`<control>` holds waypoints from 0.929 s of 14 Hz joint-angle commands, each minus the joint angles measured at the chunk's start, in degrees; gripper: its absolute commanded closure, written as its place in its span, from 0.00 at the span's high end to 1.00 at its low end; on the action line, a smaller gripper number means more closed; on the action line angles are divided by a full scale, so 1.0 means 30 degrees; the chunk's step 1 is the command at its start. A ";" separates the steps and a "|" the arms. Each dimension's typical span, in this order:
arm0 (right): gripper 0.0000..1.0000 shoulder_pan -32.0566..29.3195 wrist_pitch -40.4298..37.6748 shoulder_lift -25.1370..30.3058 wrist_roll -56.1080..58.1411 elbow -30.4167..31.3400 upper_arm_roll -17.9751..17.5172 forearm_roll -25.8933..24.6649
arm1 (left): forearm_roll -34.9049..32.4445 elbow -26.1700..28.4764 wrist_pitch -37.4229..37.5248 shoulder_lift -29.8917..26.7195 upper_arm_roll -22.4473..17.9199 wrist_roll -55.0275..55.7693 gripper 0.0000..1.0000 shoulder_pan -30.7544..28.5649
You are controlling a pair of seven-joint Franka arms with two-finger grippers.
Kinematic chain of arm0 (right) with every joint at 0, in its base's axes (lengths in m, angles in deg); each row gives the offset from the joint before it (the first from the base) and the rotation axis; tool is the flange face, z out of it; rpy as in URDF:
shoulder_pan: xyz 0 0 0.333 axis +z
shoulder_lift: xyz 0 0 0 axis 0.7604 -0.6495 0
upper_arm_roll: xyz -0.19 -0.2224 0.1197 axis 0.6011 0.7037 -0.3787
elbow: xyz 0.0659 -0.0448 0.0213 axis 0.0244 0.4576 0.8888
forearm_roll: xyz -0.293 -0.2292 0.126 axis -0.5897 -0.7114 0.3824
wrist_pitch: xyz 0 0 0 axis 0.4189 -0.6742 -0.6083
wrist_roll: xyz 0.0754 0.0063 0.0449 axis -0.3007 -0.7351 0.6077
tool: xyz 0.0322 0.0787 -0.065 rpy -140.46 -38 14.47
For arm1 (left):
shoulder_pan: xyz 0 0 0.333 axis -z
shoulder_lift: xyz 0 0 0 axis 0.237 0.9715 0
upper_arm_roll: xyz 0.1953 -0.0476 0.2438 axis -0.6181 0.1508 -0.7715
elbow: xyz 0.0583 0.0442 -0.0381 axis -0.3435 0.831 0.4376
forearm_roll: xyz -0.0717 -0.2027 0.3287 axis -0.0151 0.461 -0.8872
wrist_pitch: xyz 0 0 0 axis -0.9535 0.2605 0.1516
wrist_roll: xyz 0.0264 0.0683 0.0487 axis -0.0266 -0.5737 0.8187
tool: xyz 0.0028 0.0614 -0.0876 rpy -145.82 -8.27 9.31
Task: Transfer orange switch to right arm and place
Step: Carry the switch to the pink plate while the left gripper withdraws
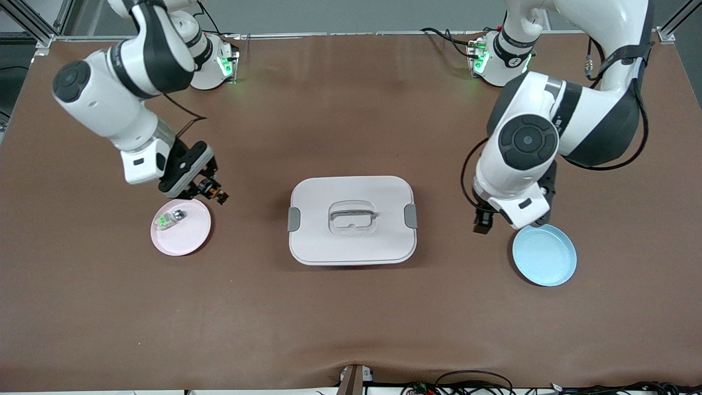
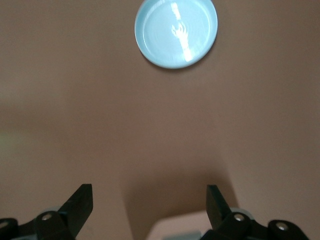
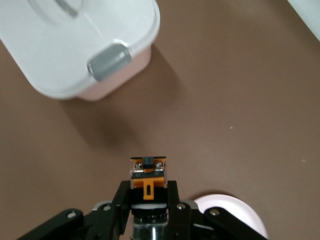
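My right gripper (image 1: pixel 211 190) is shut on the orange switch (image 1: pixel 210 187), a small black block with an orange centre. It holds the switch high above the table at the rim of the pink plate (image 1: pixel 189 237). In the right wrist view the switch (image 3: pixel 147 174) sits clamped between the fingers of the right gripper (image 3: pixel 147 194), with the pink plate's edge (image 3: pixel 240 209) beside them. My left gripper (image 1: pixel 482 222) is open and empty over the table beside the blue plate (image 1: pixel 544 255); its fingers stand wide apart in the left wrist view (image 2: pixel 148 200).
A green-and-clear switch (image 1: pixel 169 219) lies on the pink plate. A white lidded box (image 1: pixel 384 241) with grey clips stands in the table's middle, between the two plates. The blue plate (image 2: pixel 176 33) holds nothing.
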 commanded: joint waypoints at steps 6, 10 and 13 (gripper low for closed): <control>0.00 -0.3748 0.0557 -0.2810 0.9473 -0.0103 -0.0315 -0.0361 | -0.1692 0.0268 0.0069 -0.0349 0.0016 -1.2203 1.00 -0.3100; 0.00 -0.4627 0.1493 -0.4509 1.2375 -0.0132 -0.0374 0.0223 | -0.2073 0.0268 -0.0168 -0.1138 0.0220 -1.8267 1.00 -0.4448; 0.00 -0.5036 0.1906 -0.5796 1.4455 -0.0191 -0.0403 0.1391 | -0.1637 0.0268 -0.0372 -0.1725 0.0279 -2.2520 1.00 -0.5326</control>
